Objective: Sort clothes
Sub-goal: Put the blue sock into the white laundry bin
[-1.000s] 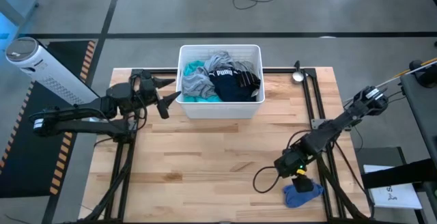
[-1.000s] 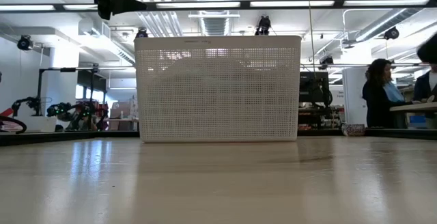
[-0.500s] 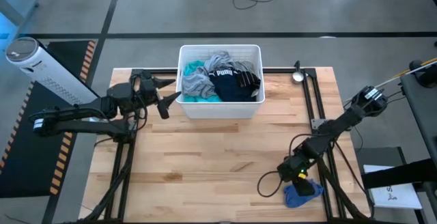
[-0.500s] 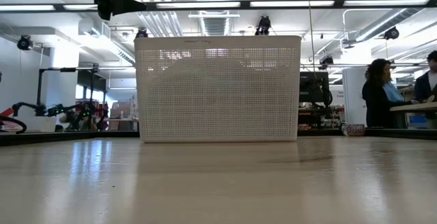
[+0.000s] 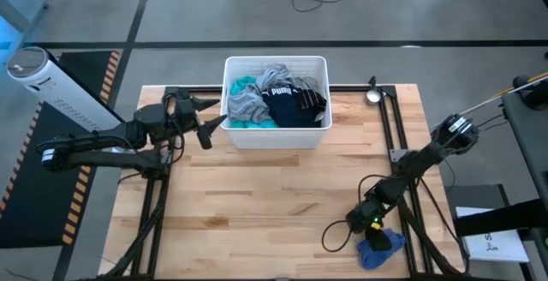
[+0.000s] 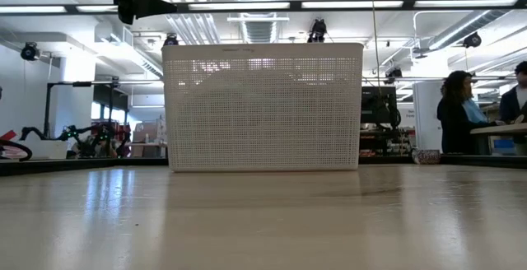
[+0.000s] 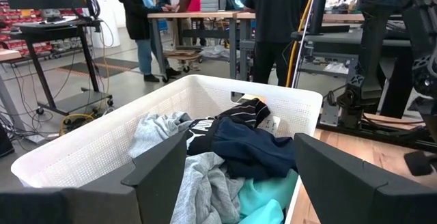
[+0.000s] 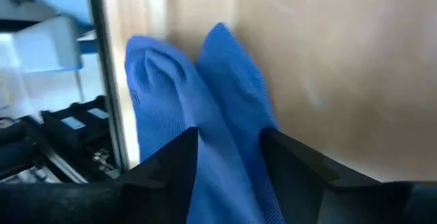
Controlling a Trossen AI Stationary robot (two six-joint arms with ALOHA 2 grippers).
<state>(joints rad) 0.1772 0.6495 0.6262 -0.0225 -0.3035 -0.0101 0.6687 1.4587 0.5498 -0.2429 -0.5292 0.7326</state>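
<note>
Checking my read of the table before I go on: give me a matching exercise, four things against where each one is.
Things:
1. blue cloth
2. navy garment with white lettering
3. left tool
4. right tool

Places:
A. inside the white bin
B. beside the bin's left wall, fingers spread
C. at the table's near right edge
D. down over the blue cloth, fingers either side of a fold

Pairs: 1-C, 2-A, 3-B, 4-D
</note>
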